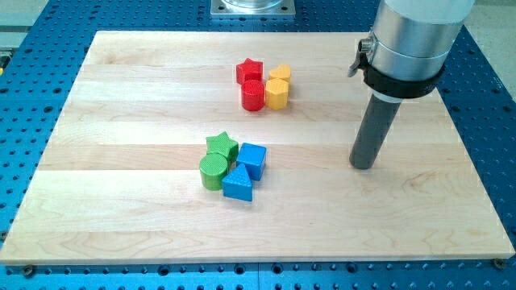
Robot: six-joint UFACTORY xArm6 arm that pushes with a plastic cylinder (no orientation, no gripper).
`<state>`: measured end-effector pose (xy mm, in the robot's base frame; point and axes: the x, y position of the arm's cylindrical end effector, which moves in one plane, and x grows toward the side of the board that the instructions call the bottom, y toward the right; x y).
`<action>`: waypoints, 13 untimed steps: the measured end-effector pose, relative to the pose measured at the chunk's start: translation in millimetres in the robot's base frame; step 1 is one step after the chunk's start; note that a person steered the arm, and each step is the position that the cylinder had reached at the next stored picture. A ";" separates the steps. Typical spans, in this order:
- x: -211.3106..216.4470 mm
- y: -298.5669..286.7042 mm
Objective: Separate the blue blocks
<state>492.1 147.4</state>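
Blue cube (253, 159) and blue triangle (238, 184) sit touching, the triangle at the cube's 7 o'clock, near the wooden board's (121, 121) middle. Green star (221, 147) and green cylinder (213, 171) press against them at 9 o'clock. My tip (363, 165) is a bare rod without jaws, resting well apart at the cube's 3 o'clock

Near the middle of the wooden board (121, 97), four blocks huddle touching: the cube (253, 159) at the view's right, the triangle (238, 184) just below it, the star (222, 147) and cylinder (213, 172) at their left. Another four-block cluster (264, 84) sits toward the view's top. My tip (363, 165) rests well apart, at the right.
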 end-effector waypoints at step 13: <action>-41.1 -96.3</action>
<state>451.0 51.1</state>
